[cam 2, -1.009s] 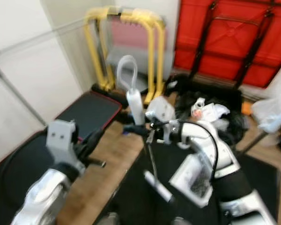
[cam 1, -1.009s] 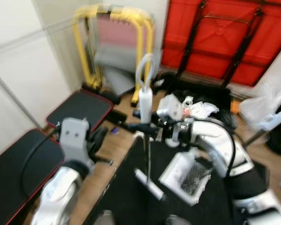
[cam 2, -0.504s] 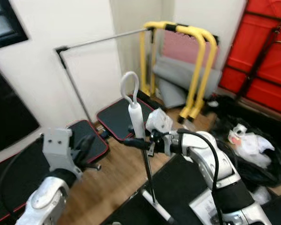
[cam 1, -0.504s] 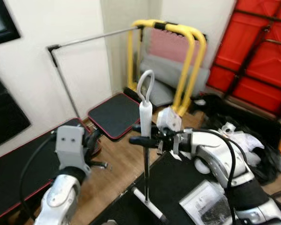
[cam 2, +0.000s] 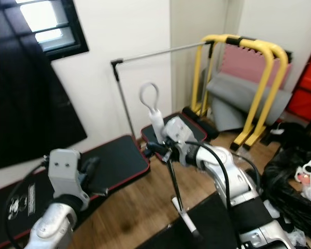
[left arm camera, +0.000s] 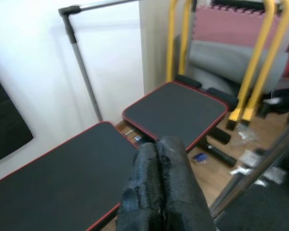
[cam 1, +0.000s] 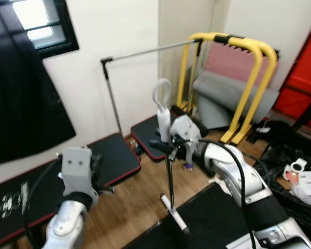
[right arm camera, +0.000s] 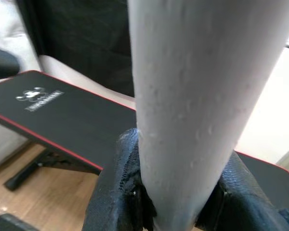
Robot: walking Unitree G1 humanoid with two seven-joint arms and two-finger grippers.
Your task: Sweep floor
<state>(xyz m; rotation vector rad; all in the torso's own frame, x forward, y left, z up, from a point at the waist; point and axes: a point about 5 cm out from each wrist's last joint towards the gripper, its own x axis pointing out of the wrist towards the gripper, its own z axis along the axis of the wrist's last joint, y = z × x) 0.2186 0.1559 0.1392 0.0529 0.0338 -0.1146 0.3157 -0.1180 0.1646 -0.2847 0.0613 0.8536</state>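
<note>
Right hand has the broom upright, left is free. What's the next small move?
Probably bring the left hand, fingers closed and empty, across to the bare pole below the right hand. The broom stands nearly vertical, its head at the black mat's edge, held by one hand near the handle, so strokes would wobble.

light: bright, even indoor | window (cam 1: 39,21) glare | wrist views soft, close parts blurred

A wooden floor (cam 1: 125,207) is carrying black, red-edged benches: a long one (cam 1: 52,179) lying by the white wall, a smaller one (cam 1: 155,136) sitting beyond it. A black rug (cam 1: 207,220) is covering the near corner, with the broom head (cam 1: 174,213) resting at its edge. The feet of a yellow frame (cam 1: 233,137) are standing on the boards, and black bags (cam 1: 295,181) are lying to the right.
</note>
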